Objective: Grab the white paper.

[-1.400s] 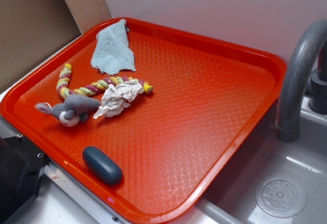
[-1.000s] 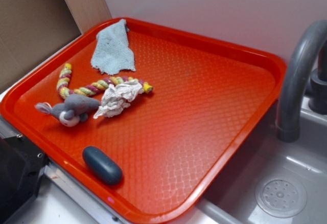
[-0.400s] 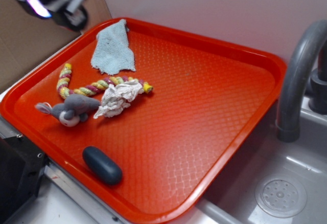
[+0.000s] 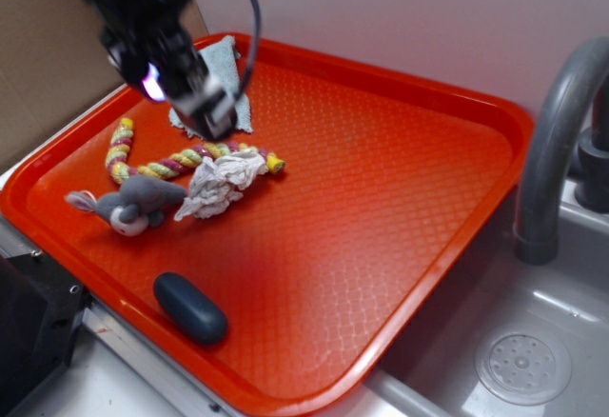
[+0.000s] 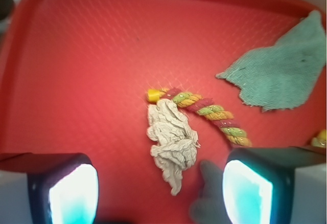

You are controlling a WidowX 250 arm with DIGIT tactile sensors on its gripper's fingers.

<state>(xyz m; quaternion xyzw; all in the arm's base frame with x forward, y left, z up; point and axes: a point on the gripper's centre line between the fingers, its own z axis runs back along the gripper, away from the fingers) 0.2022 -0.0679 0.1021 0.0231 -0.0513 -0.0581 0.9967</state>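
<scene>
White paper [image 5: 172, 144], a crumpled wad on the orange tray [image 4: 400, 198], touches the braided rope toy [image 5: 207, 111] at one end and lies just beside the grey plush mouse [image 4: 133, 203] at the other, so a closing grasp risks catching rope or mouse along with it (or pinching only a ragged edge that slips free). The gripper [image 4: 205, 112] hovers above the tray roughly over the white paper, its fingers [image 5: 66, 188] spread wide and empty; in the wrist view the paper sits between them, slightly ahead and below.
</scene>
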